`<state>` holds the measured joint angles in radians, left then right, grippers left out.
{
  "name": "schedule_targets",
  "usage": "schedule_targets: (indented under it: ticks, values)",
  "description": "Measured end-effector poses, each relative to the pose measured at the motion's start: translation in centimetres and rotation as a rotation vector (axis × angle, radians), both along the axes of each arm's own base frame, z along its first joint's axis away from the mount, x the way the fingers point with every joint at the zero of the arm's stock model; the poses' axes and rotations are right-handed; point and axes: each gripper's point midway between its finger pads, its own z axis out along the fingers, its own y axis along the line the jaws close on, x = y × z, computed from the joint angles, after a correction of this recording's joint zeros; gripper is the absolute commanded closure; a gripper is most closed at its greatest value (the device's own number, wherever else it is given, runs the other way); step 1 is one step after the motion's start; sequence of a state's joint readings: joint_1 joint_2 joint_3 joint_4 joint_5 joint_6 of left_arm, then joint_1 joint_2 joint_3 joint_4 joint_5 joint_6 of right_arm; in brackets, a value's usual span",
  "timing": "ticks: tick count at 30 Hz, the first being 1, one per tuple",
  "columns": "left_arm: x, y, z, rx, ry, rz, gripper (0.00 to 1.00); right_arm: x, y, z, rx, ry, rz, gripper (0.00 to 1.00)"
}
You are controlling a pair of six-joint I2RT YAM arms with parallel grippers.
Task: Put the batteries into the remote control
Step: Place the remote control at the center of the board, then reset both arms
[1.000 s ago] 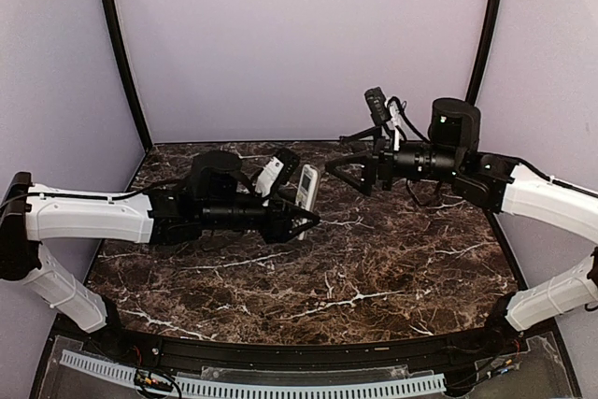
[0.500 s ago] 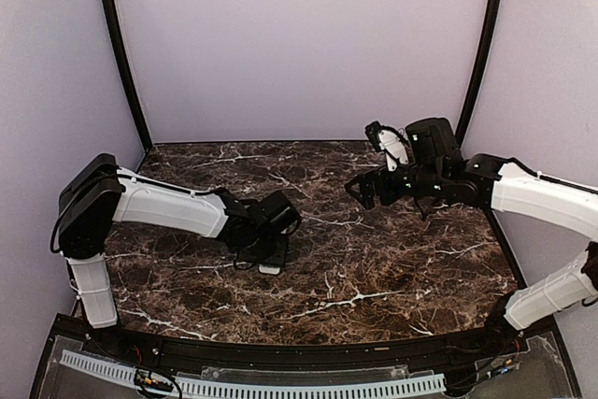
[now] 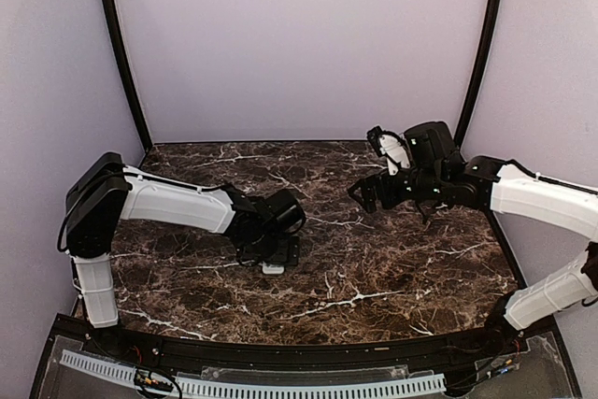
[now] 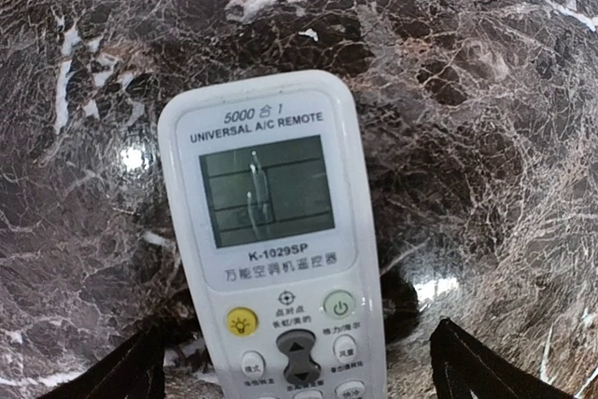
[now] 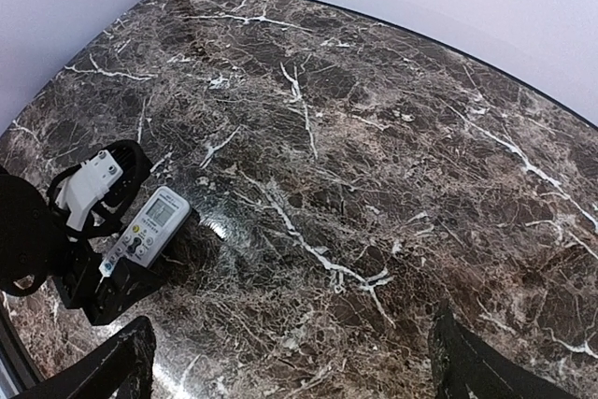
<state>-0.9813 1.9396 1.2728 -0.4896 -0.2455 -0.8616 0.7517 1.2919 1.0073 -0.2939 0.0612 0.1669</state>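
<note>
The remote control [image 4: 271, 231] is white with a grey screen and lies face up on the marble; it also shows in the top view [image 3: 273, 268] and the right wrist view [image 5: 149, 225]. My left gripper [image 4: 299, 376] hangs over its button end, jaws wide open on either side and clear of it; in the top view the gripper [image 3: 280, 254] covers most of it. My right gripper [image 3: 367, 192] is open and empty, raised above the table's right half, and its fingers [image 5: 476, 362] show at the bottom of its own view. The batteries are not in view.
The dark marble table [image 3: 392, 259] is enclosed by lilac walls with black corner posts [image 3: 117, 44]. The left arm [image 3: 177, 207] stretches from the left edge to the table's middle. A white slotted rail [image 3: 252, 385] runs along the near edge.
A second ago my left gripper held the remote up in the air. It has since come down, and the remote now lies on the marble with the jaws open. The right gripper drew back slightly.
</note>
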Motion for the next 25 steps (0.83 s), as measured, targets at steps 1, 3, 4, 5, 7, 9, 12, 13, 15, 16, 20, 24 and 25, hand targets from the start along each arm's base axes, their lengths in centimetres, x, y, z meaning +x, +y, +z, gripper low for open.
schedule_targets:
  ticks: [1,3,4,5,7,9,12,13,15,16,20,24,25]
  values:
    - [0.1,0.1,0.2,-0.001,-0.005,-0.001,0.01,0.1,-0.1,0.0,0.003,0.003,-0.008,0.01]
    - [0.6,0.2,1.5,-0.018,-0.028,-0.001,0.01,0.7,-0.8,-0.2,0.009,0.015,-0.037,0.02]
    - [1.0,0.3,2.5,-0.037,-0.047,-0.002,0.01,1.2,-1.5,-0.3,0.017,0.024,-0.058,0.01]
    - [1.4,0.6,3.7,-0.058,-0.072,0.0,0.02,1.9,-2.4,-0.6,0.023,0.034,-0.087,0.01]
    - [2.9,2.1,6.1,-0.097,-0.13,0.036,0.02,2.9,-4.4,-1.5,0.029,0.056,-0.143,0.01]
    - [5.1,5.5,8.7,-0.122,-0.208,0.123,0.03,3.8,-7.1,-2.9,0.043,0.091,-0.209,0.01]
    - [8.2,12.8,11.2,-0.09,-0.316,0.307,0.02,4.4,-12.3,-5.1,0.084,0.149,-0.335,0.01]
    - [8.8,14.7,11.5,-0.07,-0.336,0.351,0.02,4.4,-13.9,-5.8,0.103,0.169,-0.373,0.01]
    - [9.3,18.9,11.6,-0.009,-0.368,0.439,0.01,4.4,-16.6,-6.6,0.135,0.195,-0.447,0.01]
    - [9.3,20.3,11.5,0.014,-0.374,0.467,0.01,4.4,-17.6,-7.0,0.145,0.208,-0.483,0.01]
    - [9.1,25.6,10.4,0.1,-0.371,0.574,0.01,4.3,-18.6,-7.8,0.163,0.242,-0.537,0.01]
    - [8.2,29.8,8.5,0.186,-0.338,0.654,0.01,4.3,-18.6,-8.4,0.17,0.268,-0.555,0.02]
    - [7.9,30.5,8.2,0.205,-0.332,0.663,0.01,4.3,-18.6,-8.5,0.171,0.271,-0.557,0.01]
